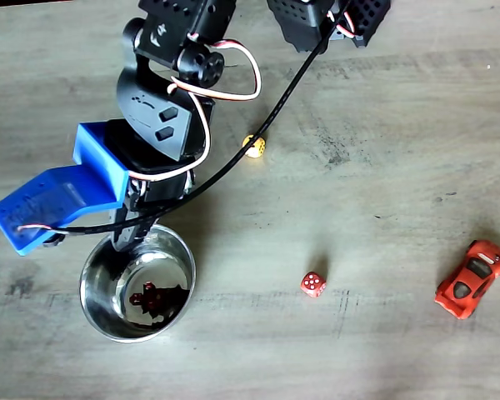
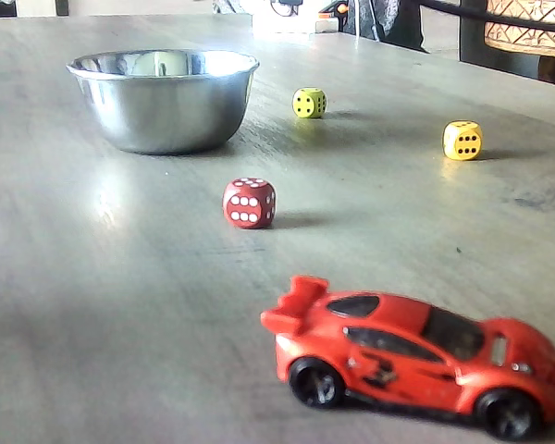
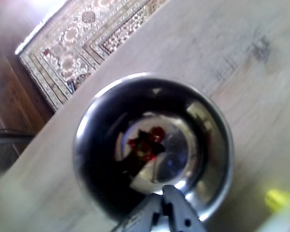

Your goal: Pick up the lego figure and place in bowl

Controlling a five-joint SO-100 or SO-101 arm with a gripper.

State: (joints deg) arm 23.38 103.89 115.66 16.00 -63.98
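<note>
The lego figure point(image 1: 154, 300), red and black, lies on the bottom of the shiny steel bowl point(image 1: 85, 287). The wrist view looks straight down into the bowl point(image 3: 223, 145) and shows the figure point(image 3: 146, 145) at its middle. My gripper point(image 1: 123, 242) hangs just above the bowl's far rim. Its fingers come to a narrow point with nothing between them. In the wrist view the gripper point(image 3: 163, 195) tip enters from the bottom edge with its jaws together, clear of the figure. In the low fixed view the bowl point(image 2: 166, 111) stands at the back left, and its wall hides the inside.
A red die point(image 1: 313, 284) point(image 2: 249, 203) sits right of the bowl. A red toy car point(image 1: 472, 278) point(image 2: 416, 356) stands further right. A yellow die point(image 1: 254, 146) point(image 2: 462, 140) lies near the arm's base, and a greenish die point(image 2: 309, 102) sits beyond the bowl. A rug point(image 3: 87, 34) lies past the table edge.
</note>
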